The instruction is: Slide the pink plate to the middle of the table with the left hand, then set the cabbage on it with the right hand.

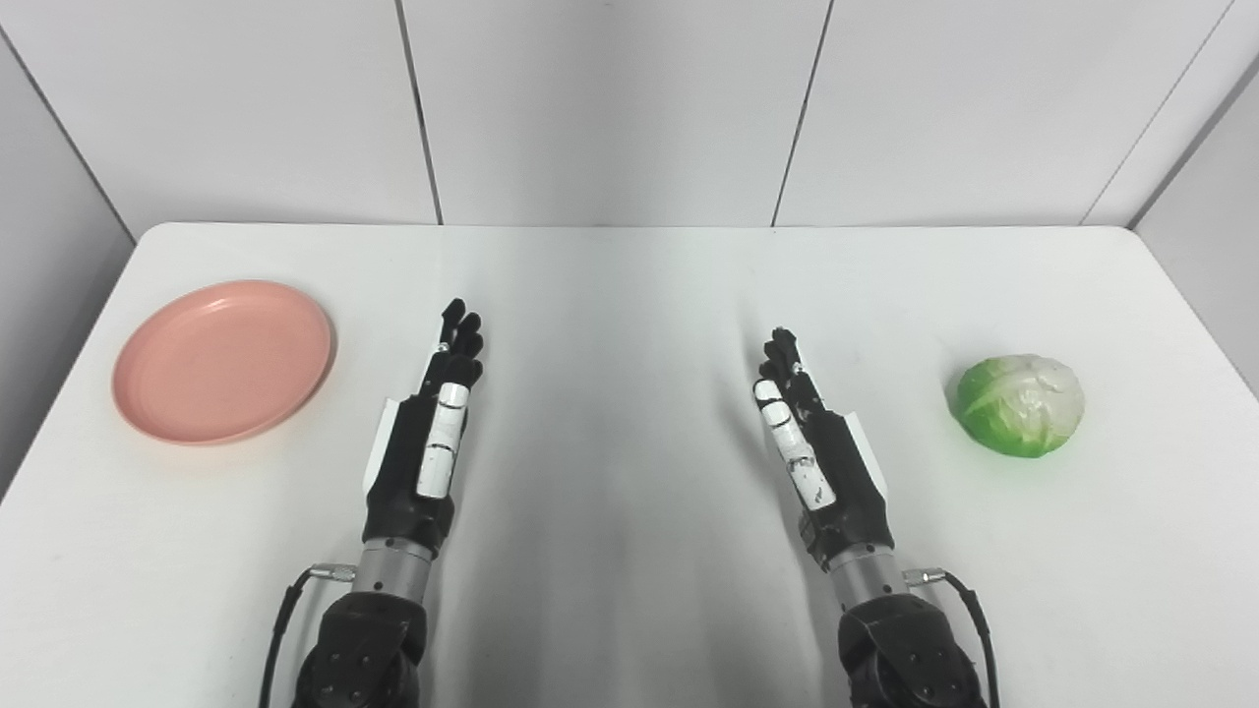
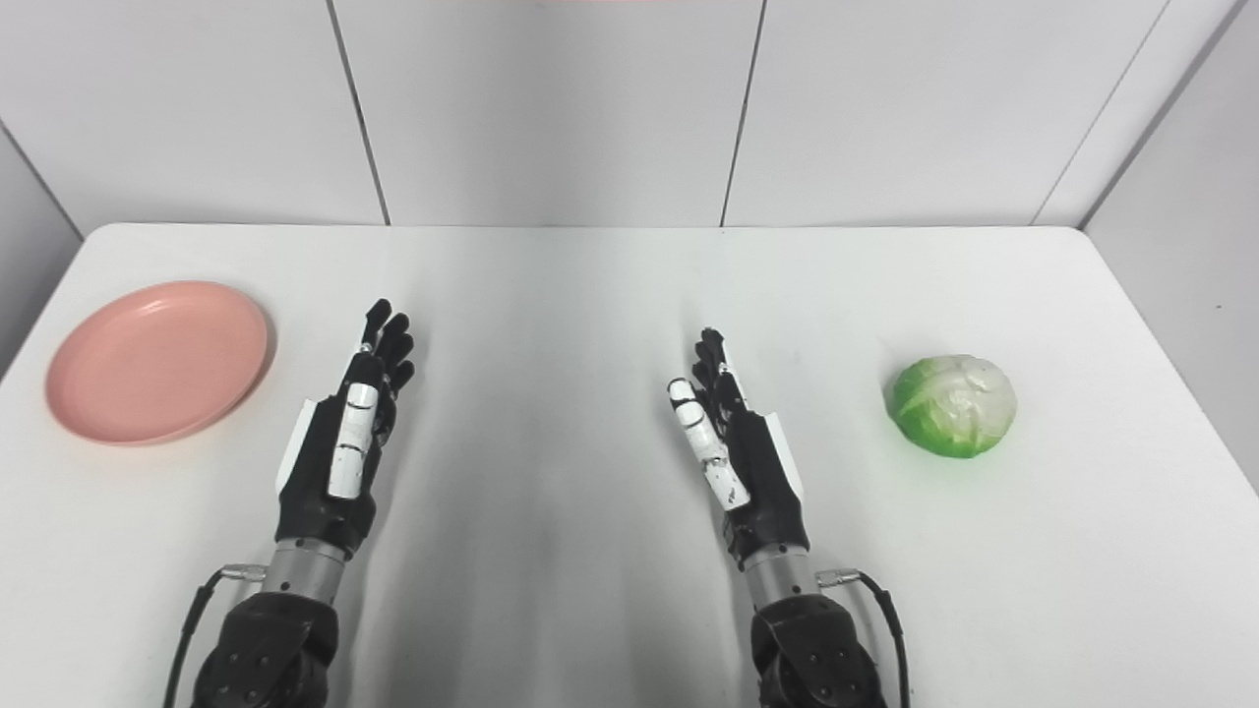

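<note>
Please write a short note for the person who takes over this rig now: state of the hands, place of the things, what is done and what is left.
Left robot hand: open, holds nothing, beside the pink plate, apart from it.
Right robot hand: open, holds nothing, apart from the cabbage.
Plate lies at the table's left side, cabbage at its right.
Done: nothing.
Left: slide the plate to the middle, then put the cabbage on it.

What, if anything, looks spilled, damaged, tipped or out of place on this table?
Nothing stands out. The pink plate lies flat and empty at the left, the cabbage sits whole at the right, and both hands, left hand and right hand, are open between them.
</note>
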Robot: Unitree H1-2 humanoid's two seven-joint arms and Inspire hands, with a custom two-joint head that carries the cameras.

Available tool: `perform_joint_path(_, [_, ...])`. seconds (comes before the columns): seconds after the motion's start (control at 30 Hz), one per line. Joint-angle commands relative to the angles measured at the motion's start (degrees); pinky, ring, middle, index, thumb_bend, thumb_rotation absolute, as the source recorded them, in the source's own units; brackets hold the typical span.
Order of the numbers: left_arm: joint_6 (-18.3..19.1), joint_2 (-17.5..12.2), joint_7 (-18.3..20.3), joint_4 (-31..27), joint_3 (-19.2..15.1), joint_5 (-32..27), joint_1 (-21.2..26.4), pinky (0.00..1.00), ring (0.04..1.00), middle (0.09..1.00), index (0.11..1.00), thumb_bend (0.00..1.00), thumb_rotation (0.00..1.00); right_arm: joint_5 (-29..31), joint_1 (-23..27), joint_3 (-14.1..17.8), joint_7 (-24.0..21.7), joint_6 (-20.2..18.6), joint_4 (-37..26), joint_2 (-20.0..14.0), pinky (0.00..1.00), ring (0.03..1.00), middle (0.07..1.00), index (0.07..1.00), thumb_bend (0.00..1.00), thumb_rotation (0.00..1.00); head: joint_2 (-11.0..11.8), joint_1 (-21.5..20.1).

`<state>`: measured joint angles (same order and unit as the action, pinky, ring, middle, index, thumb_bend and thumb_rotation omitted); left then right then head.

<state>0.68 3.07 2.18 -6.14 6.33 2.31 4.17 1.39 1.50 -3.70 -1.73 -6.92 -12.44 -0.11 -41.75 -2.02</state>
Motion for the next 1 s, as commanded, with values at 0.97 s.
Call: perform_joint_path(0.97, [-2.89,0.87,-0.10,0.48,1.07,0.04,-0.16,1.00,1.000,1.000,1.000,0.68,0.98,0.25,1.81,1.60,-1.27,2.06,-0.33,-2.28,0.99,0.984,0.996,1.000,0.69,0.85,1.84,9.59])
